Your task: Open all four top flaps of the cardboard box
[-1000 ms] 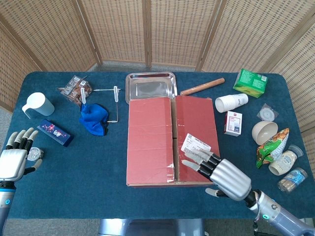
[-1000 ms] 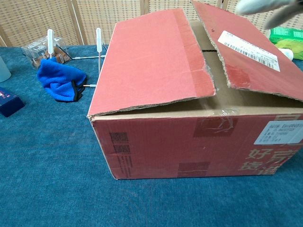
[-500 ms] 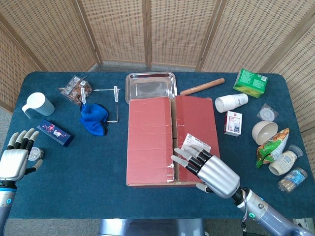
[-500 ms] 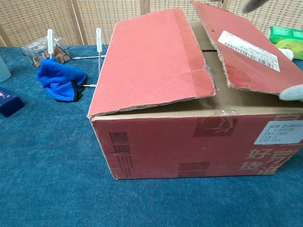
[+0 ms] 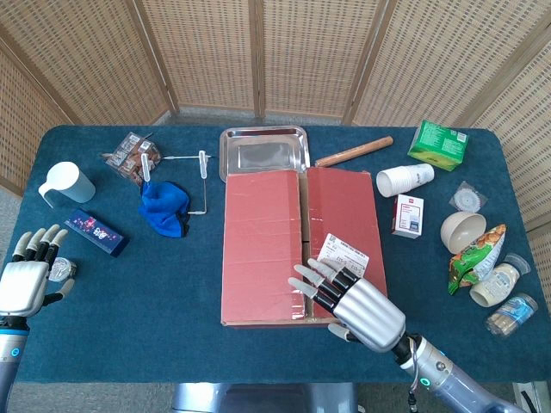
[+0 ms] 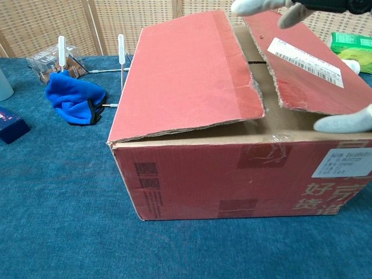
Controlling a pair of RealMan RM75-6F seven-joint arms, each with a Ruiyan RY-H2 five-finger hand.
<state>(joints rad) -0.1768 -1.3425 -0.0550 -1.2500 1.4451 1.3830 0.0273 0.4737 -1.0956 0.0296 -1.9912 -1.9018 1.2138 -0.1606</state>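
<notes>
A red cardboard box (image 5: 297, 245) (image 6: 232, 168) stands in the middle of the table. Its two long top flaps are slightly raised, with a gap between them; the right flap (image 6: 302, 64) carries a white label (image 5: 344, 255). My right hand (image 5: 353, 301) hovers over the box's near end with fingers spread, its fingertips (image 5: 303, 274) reaching the seam between the flaps. In the chest view its fingers (image 6: 256, 7) show above the right flap and its thumb (image 6: 346, 122) lies under that flap's front edge. My left hand (image 5: 27, 277) is open at the table's left edge, far from the box.
A steel tray (image 5: 263, 151) lies behind the box, a blue cloth (image 5: 165, 206) and wire rack (image 5: 194, 172) to its left. A dark blue box (image 5: 95, 231) and a white cup (image 5: 67, 182) sit near the left hand. Cups, packets, a bowl and jars crowd the right side.
My right hand has slid leftward across the right flap toward the central seam; its thumb has come in at the flap's front edge. The left hand has stayed put.
</notes>
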